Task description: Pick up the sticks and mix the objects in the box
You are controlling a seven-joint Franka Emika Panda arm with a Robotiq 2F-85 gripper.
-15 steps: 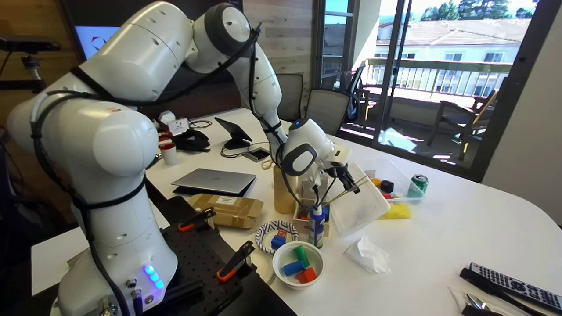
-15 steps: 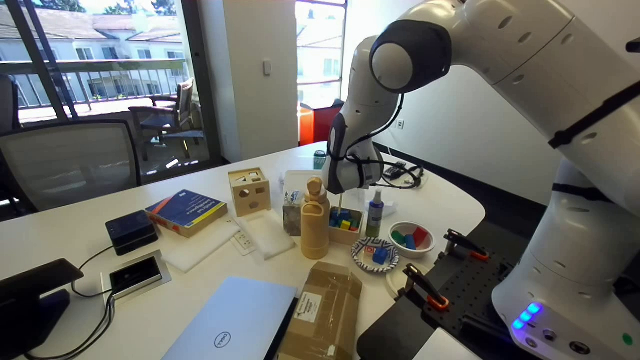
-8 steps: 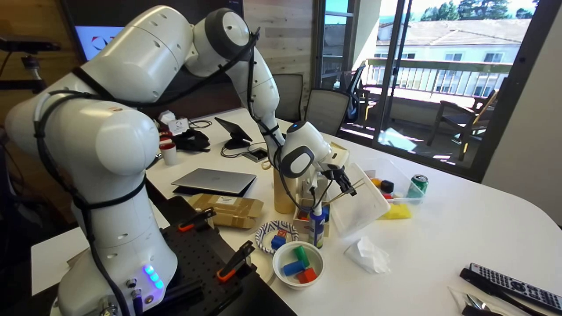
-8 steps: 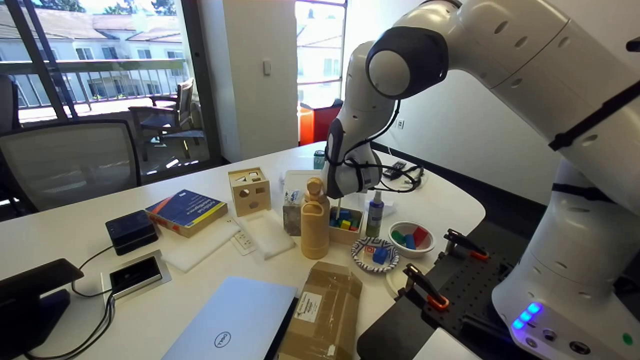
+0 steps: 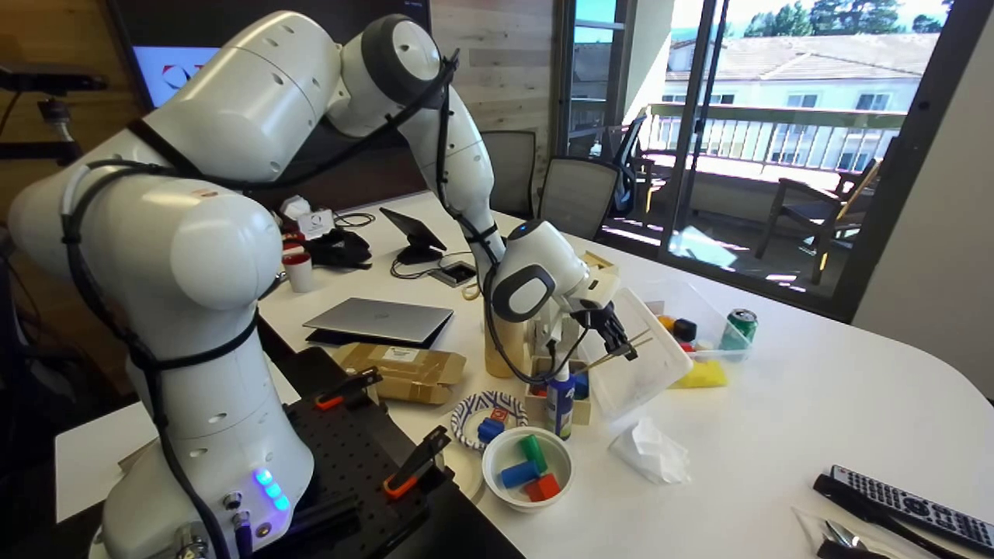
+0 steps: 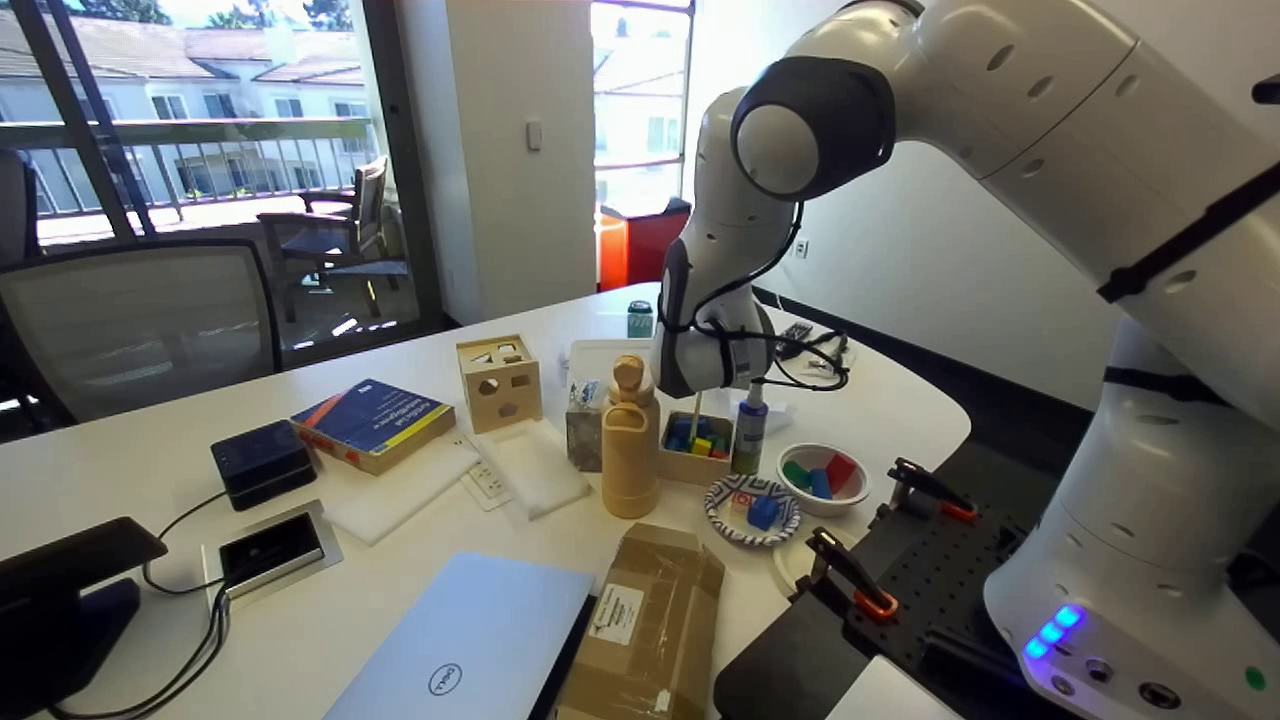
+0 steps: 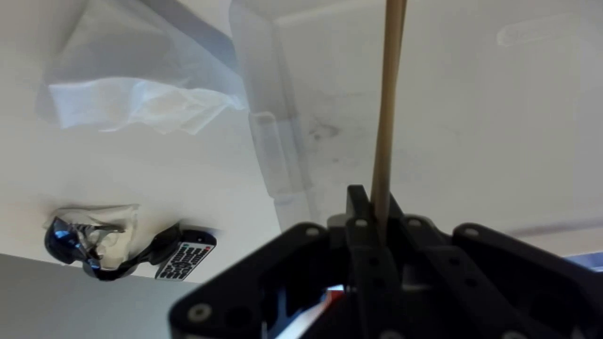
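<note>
The sticks are thin and tan; they show in both exterior views and in the wrist view. My gripper is shut on them; the wrist view shows them between its fingers. Their lower ends reach down into the box, an open tan tray that also shows in an exterior view. Small coloured blocks lie in it, blue, yellow, red and green. The stick tips among the blocks are hard to make out. My fingers are hidden behind the wrist in an exterior view.
A spray bottle stands close against the box, and a tan bottle is on its other side. A white bowl with blocks and a blue-patterned plate are near. A translucent lid lies below my gripper.
My hand has shifted slightly and the sticks in it have moved sideways. The box has slid a little toward the spray bottle, its blocks have shifted, and the patterned plate has moved slightly.
</note>
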